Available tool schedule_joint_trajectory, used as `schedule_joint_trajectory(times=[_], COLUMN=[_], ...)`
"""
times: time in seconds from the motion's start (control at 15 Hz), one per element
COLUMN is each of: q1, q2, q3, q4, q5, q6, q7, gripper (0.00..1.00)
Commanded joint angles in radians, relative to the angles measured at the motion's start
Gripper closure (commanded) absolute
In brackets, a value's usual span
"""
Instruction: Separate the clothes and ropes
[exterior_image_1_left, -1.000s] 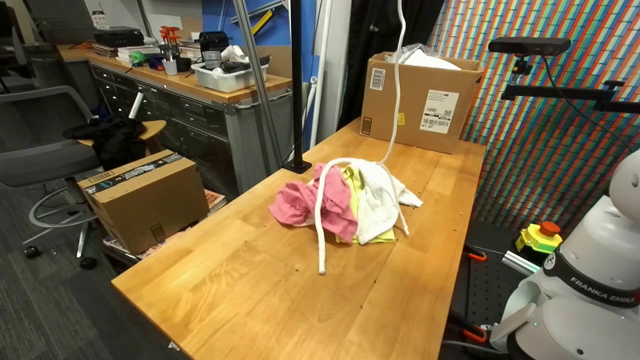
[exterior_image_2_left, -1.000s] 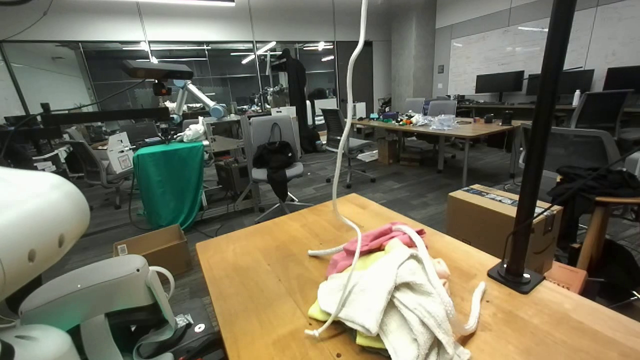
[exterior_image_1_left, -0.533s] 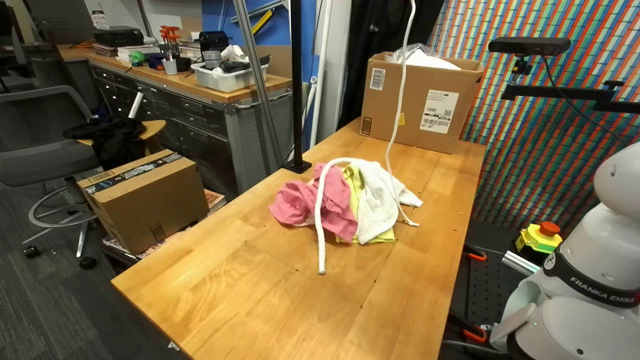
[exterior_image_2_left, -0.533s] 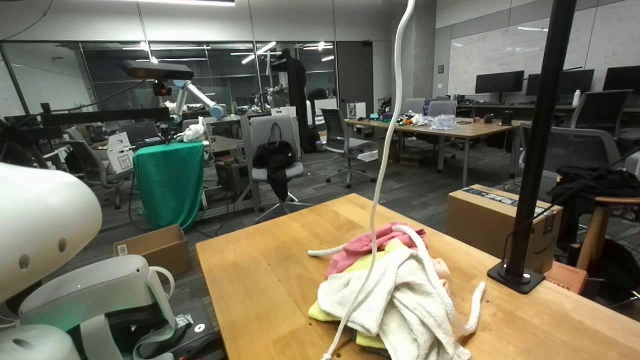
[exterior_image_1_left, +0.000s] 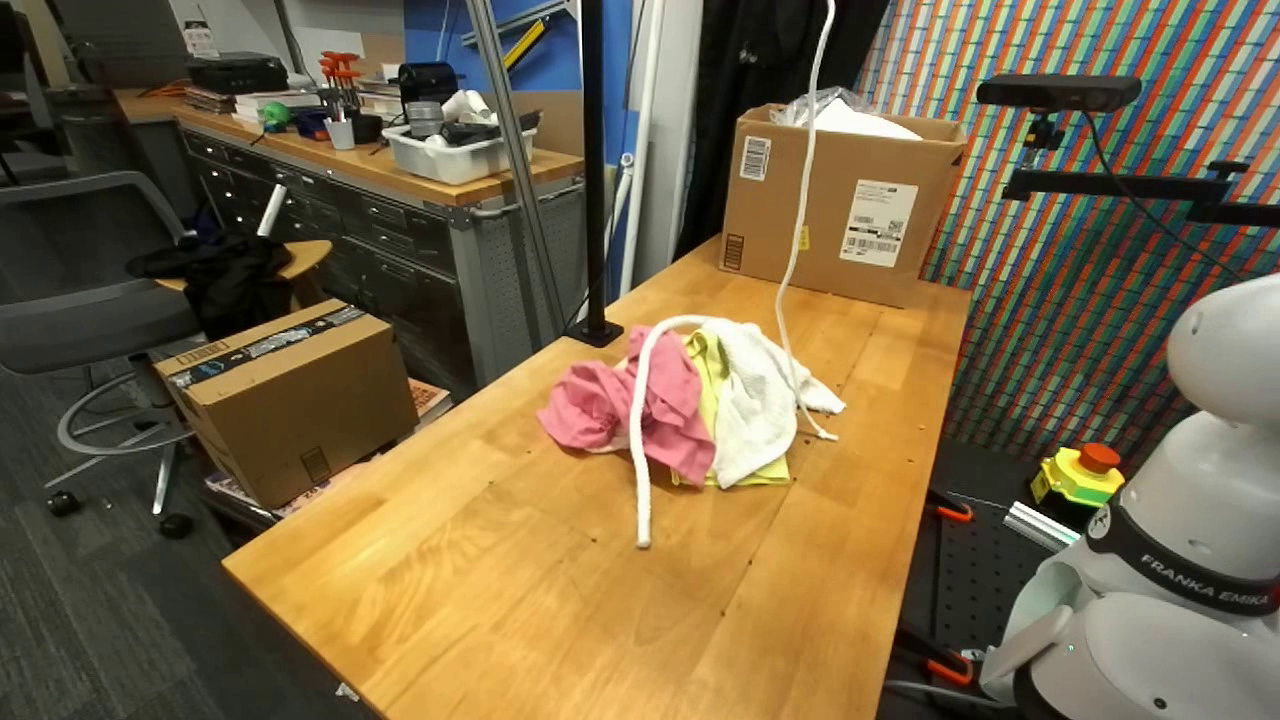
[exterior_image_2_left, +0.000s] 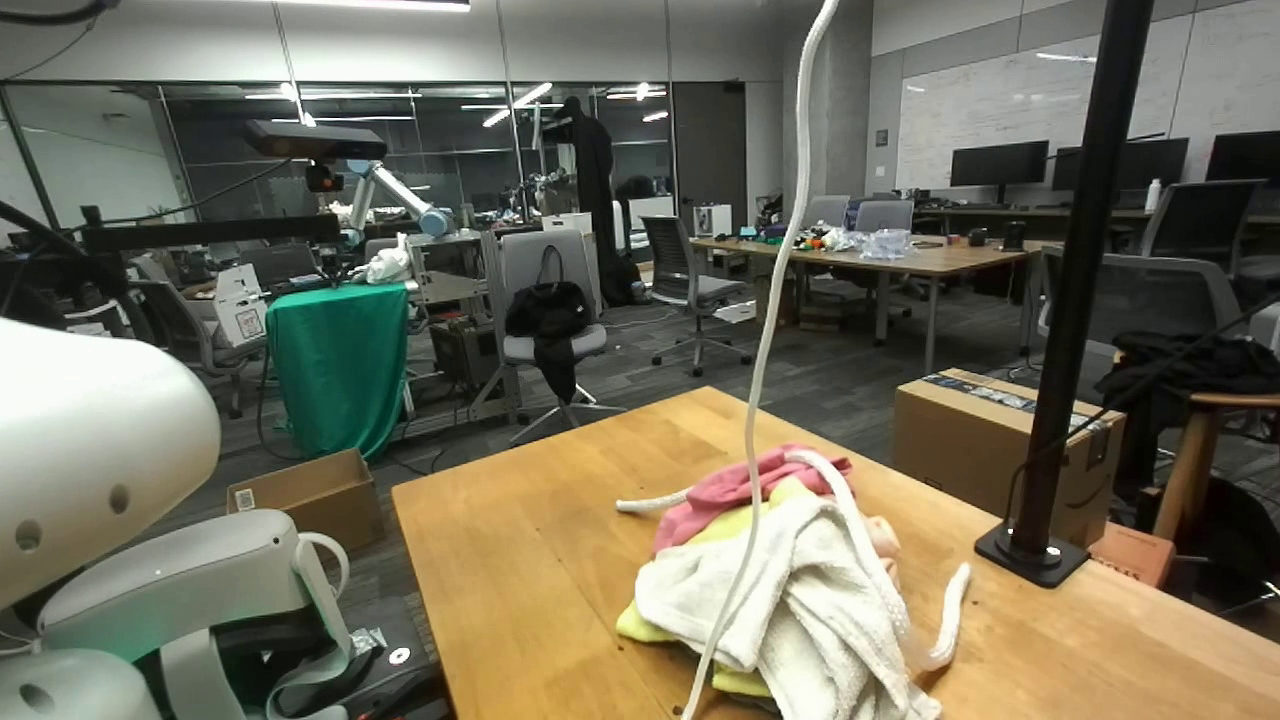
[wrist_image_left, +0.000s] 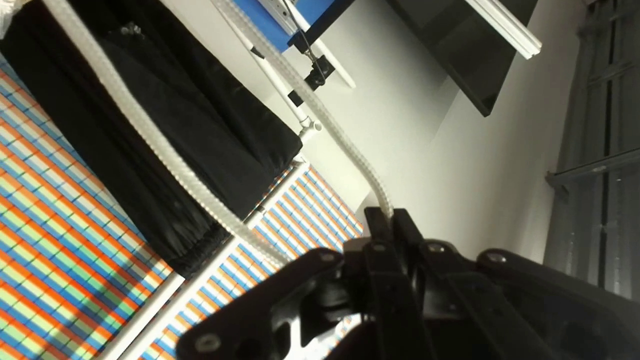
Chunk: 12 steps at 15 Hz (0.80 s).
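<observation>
- Left of your wood-plank tabletop (exterior_image_1_left: 500, 610), a taped cardboard carton (exterior_image_1_left: 290, 400) sits low, well apart from the cloth pile (exterior_image_1_left: 690, 430). Both exterior views show it.
- The pink cloth (exterior_image_1_left: 590, 405) lies crumpled at the pile's left. In an exterior view you also find peach fabric (exterior_image_2_left: 885, 538) along the edge facing the black post (exterior_image_2_left: 1076, 300).
- The draped white rope (exterior_image_1_left: 637, 420) arches over the pink cloth, its long axis running near to far in that frame, free end pointing at the bottom edge. An upturned rope end (exterior_image_2_left: 952, 605) near the post's foot shows in a single exterior view.
- The lime-yellow cloth (exterior_image_1_left: 712, 375) lies mid-pile, between the pink cloth and the white terry cloth (exterior_image_1_left: 755, 415).
- The hanging white rope (exterior_image_1_left: 802, 210) runs close to vertical, top leaning right in that frame. Its knotted lower tip (exterior_image_1_left: 826, 436) points down and right; an exterior view cuts this tip off. You cannot tell whether it touches wood.
- Your gripper (wrist_image_left: 389, 214) shows in the wrist view alone: fingers drawn together, pinching the hanging white rope. A further strand (wrist_image_left: 162, 149) slants from upper left to the gripper body.
- Rightward, a labelled cardboard box (exterior_image_1_left: 840, 200) stands on the tabletop, then your white Franka arm (exterior_image_1_left: 1180, 560).
</observation>
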Motion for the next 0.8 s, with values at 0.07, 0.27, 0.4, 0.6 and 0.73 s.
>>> schedule_joint_trajectory(times=[0.07, 0.27, 0.4, 0.6, 0.73], q1=[-0.104, -0.176, -0.225, -0.286, -0.313], q2=[0.009, 0.023, 0.033, 0.053, 0.072], q3=[0.029, 0.038, 0.047, 0.062, 0.072], q4=[0.026, 0.031, 0.035, 0.044, 0.052], q5=[-0.044, -0.054, -0.064, -0.090, -0.109], q6=[-0.020, -0.044, -0.064, -0.093, -0.109], q7=[0.035, 0.044, 0.058, 0.088, 0.103], gripper=[0.92, 0.92, 0.92, 0.92, 0.92])
